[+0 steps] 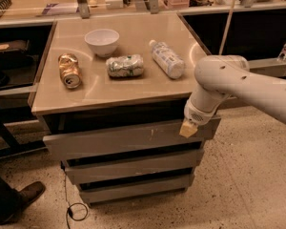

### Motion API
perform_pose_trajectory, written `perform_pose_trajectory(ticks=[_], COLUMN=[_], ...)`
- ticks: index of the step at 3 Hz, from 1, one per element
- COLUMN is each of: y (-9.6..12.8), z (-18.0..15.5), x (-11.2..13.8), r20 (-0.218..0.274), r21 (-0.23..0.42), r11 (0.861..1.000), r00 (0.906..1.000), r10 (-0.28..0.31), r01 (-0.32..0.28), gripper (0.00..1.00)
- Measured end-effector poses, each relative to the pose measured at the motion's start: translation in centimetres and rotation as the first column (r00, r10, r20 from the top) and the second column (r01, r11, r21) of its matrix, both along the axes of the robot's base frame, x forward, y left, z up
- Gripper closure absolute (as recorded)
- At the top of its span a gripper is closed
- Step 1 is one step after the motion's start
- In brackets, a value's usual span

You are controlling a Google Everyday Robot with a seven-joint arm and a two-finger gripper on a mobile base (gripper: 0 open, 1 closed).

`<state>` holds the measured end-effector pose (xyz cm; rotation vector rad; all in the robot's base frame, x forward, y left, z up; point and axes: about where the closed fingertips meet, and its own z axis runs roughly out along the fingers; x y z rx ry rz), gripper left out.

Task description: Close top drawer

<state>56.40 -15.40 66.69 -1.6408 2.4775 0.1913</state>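
Note:
The top drawer (119,140) is a wide grey metal drawer with a flat, handle-less front. It stands pulled out a little from under the beige counter, and a dark gap shows above it. Small pale scratches mark the front right of its centre. My gripper (188,129) hangs from the white arm (238,82) at the right end of the drawer front, its tan fingertip against the panel's upper right corner.
Two shorter grey drawer fronts (133,163) sit below. On the counter (52,99) lie a white bowl (102,41), a gold can (69,70), a crushed green can (125,66) and a clear bottle (166,58). A shoe (24,197) and a cable (74,209) are on the floor at left.

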Motion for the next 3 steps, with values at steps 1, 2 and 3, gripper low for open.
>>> perform_pose_trajectory(ticks=[1,2,3], y=[0.00,0.00,0.00], z=[0.00,-0.01,-0.01], x=[0.00,0.00,0.00], r20=[0.000,0.000,0.000], r21=[0.000,0.000,0.000], r11=[1.000,1.000,1.000], r00=[1.0000,1.0000,1.0000], r10=[0.000,0.000,0.000], r01=[0.000,0.000,0.000], gripper=[0.11,0.00,0.00])
